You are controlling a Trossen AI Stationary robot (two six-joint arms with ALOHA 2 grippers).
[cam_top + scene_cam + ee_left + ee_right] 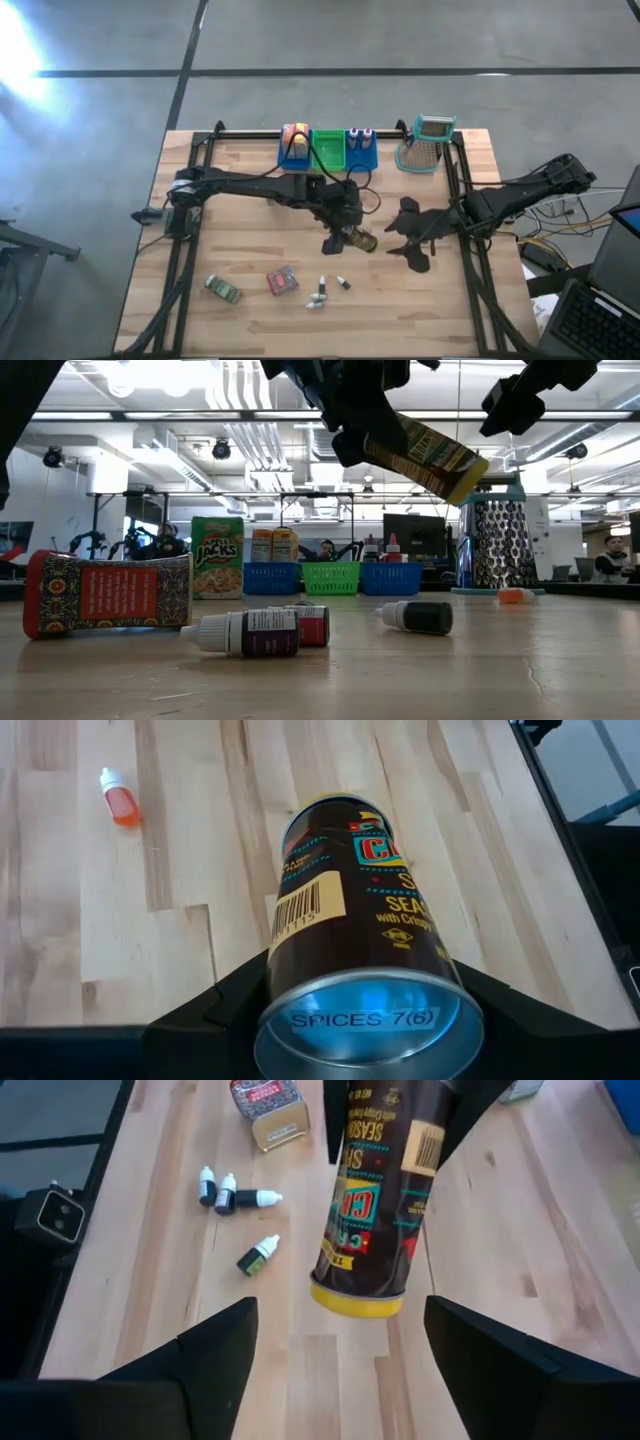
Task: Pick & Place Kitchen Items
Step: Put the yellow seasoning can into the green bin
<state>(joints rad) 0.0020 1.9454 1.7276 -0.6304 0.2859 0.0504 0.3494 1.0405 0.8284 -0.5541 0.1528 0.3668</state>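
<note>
Small dropper bottles (pixel 245 632) lie on their sides on the table (pixel 250 230) nearest the low camera, beside a red patterned packet (pixel 108 594). Above mid-table the left gripper (pixel 345 238) is clamped on a dark brown spice can (pixel 428 457), held tilted in the air. Just beside it the right gripper (pixel 410 240) hangs with its fingers (pixel 200 1355) spread apart, holding nothing.

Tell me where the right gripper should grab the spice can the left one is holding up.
The left gripper grips the spice can at its metal-bottom end, in the air, with the yellow-lidded end pointing at the open right gripper. Probably best to take the free half of the round body, just behind the yellow lid, coming in along the can's axis from the right with the fingers astride it.
</note>
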